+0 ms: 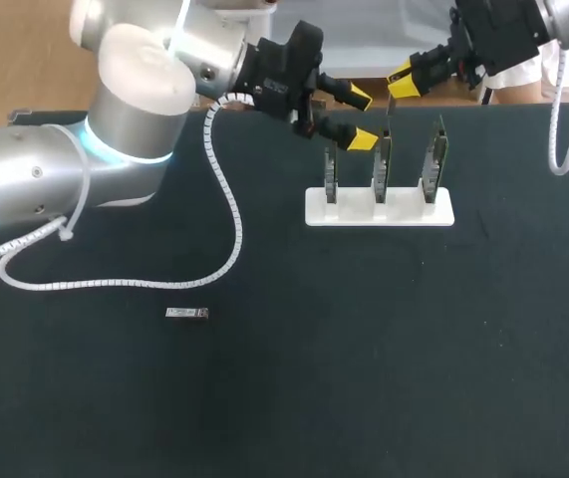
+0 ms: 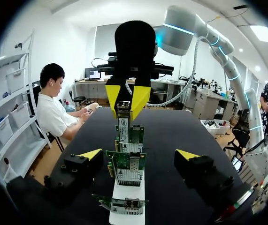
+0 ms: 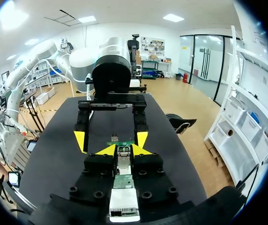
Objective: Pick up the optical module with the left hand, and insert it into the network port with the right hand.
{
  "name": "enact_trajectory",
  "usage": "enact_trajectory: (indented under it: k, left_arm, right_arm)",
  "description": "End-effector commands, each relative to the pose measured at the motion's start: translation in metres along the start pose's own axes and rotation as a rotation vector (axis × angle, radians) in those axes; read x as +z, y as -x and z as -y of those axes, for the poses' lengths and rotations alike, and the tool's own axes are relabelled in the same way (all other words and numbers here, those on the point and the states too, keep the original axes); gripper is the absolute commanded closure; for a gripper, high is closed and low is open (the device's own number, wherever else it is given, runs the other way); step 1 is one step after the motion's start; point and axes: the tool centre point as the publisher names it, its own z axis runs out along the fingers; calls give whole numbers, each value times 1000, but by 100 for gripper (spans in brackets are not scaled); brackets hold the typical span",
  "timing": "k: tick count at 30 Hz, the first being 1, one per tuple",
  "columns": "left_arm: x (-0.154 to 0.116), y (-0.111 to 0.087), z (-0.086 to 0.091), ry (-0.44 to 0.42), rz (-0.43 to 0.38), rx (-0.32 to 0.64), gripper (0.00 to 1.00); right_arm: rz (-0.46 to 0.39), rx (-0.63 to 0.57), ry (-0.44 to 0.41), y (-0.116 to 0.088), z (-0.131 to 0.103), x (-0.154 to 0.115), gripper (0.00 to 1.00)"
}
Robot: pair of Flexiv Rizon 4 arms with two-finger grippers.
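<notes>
My right gripper [image 1: 396, 85] hangs over the middle network card [image 1: 382, 164] and is shut on a small silver optical module [image 1: 390, 108]. The right wrist view shows that module [image 3: 123, 164] pinched between the yellow tips, pointing down at the card's port. In the left wrist view the same module [image 2: 123, 112] sits in the right gripper [image 2: 126, 101] above the row of cards. My left gripper [image 1: 361, 118] stands open and empty just left of the cards, its fingers [image 2: 90, 153] straddling the row. A second module [image 1: 186, 313] lies on the table, left of centre.
A white stand [image 1: 379, 207] holds three upright green network cards, the left one [image 1: 331, 174] and the right one [image 1: 433, 159] flanking the middle. The left arm's white cable [image 1: 229, 214] loops over the dark table [image 1: 414, 349].
</notes>
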Motion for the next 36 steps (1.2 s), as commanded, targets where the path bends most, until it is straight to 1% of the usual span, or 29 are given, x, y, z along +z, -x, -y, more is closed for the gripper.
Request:
enact_trajectory:
  k: [1,11,29,36]
  left_arm:
    - [3,2,-9,-20,-19,-8,0]
    - [2,-1,-10,-29,-35,-18,0]
    - [4,-1,-1,-44,-35,-14,0]
    - [5,-3,3,-55,-54,-13,0]
  right_arm:
    - [1,1,5,0,3,0,100]
    - [2,1,9,-1,4,0,100]
    - [-1,-5,9,0,1,0,100]
    - [1,-6,14,0,-1,1,100]
